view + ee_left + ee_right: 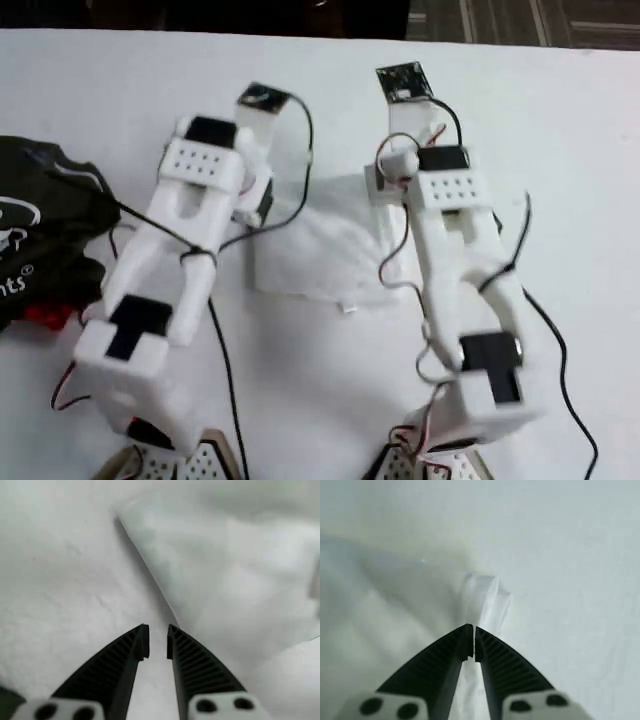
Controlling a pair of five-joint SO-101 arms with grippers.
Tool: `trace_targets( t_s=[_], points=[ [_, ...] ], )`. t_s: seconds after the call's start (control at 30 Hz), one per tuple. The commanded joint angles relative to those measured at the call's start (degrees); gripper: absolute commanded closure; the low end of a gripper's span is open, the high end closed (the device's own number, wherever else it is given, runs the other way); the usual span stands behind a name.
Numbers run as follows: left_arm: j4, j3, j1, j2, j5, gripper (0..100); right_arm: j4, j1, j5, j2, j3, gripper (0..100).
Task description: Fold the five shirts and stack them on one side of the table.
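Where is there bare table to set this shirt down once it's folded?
Bare table lies right of the right arm and along the far edge beyond both arms. It is crowded in the middle, where the white shirt fills the gap up to the left arm, and the dark pile takes the left edge.

A white shirt (320, 255) is laid on the table (560, 120). Its left edge is covered by the left arm (165, 270), its right edge by the right arm (460, 270). A black pile (45, 235) is seen farther left.

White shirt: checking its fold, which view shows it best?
High view: the white shirt shows nearly whole. The left wrist view shows one edge of it; the right wrist view, a fold pinched by the right gripper.
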Motion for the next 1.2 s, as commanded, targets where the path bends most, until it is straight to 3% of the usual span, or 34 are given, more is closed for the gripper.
trace_targets(
  t_s=[0.0, 0.37, 0.77, 0.93, 1.17],
  points=[
    [-7.6, 9.8, 2.0, -6.8, 0.6, 91, 1.8, -1.0, -0.4, 6.2, -8.9, 98.1],
    [-24.2, 26.5, 4.0, -8.3, 0.4, 91, 4.8, 0.0, -0.2, 22.9, -23.0, 98.1],
    [-33.7, 36.5, 3.9, -8.4, 0.3, 91, 5.9, 2.2, -0.4, 29.0, -29.3, 98.1],
    [-31.8, 33.5, 3.9, -8.7, 0.4, 91, 11.8, 1.7, -0.4, 23.9, -32.4, 98.1],
    [-20.2, 22.4, 3.8, -8.8, 0.7, 91, 17.4, 1.6, -0.4, 16.2, -32.5, 97.7]
  ],
)
